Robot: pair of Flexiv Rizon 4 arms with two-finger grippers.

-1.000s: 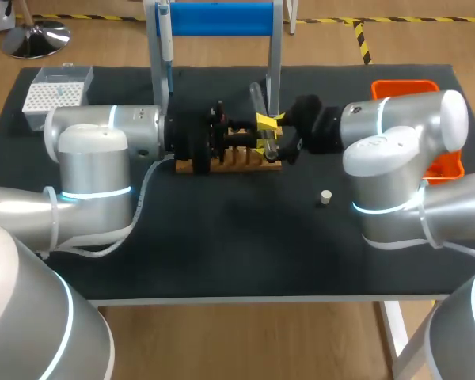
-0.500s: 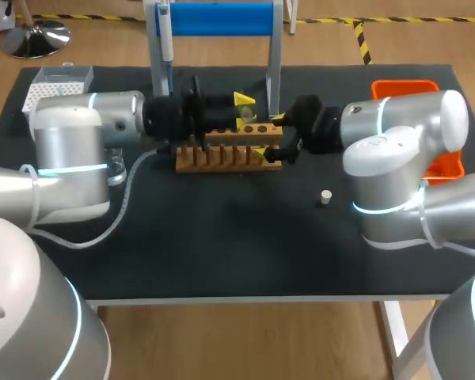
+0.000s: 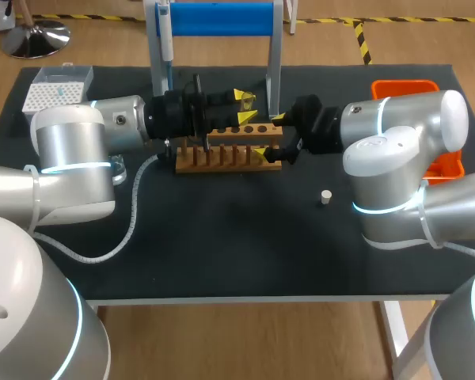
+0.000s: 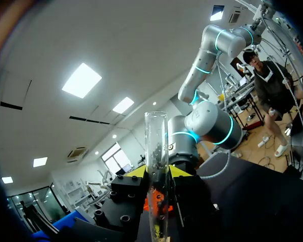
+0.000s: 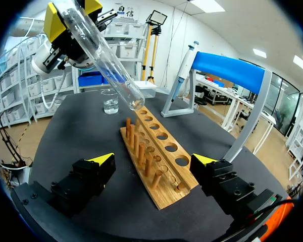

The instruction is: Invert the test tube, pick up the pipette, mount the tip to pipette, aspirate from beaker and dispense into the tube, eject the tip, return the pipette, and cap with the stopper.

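My left gripper [image 3: 242, 106] is shut on a clear glass test tube [image 4: 155, 151] and holds it over the back of the wooden tube rack [image 3: 229, 150]. In the right wrist view the tube [image 5: 103, 55] slants down from the left gripper [image 5: 73, 12], its lower end just above the rack's [image 5: 159, 156] row of holes. My right gripper [image 3: 269, 136] is open, its yellow tips on either side of the rack's right end, touching nothing. The pipette [image 3: 165, 36] hangs on the blue stand [image 3: 220, 17]. A small white stopper [image 3: 325, 196] lies on the mat.
A beaker [image 5: 110, 101] with some liquid stands left of the rack, beyond its far end in the right wrist view. The tip box [image 3: 57, 93] sits at the back left, an orange bin [image 3: 447, 162] at the right edge. The stand's uprights [image 3: 274, 55] rise right behind the rack.
My left gripper has drawn back leftward from the rack's right end with the tube in it and turned it to a slant. The right arm has kept still.
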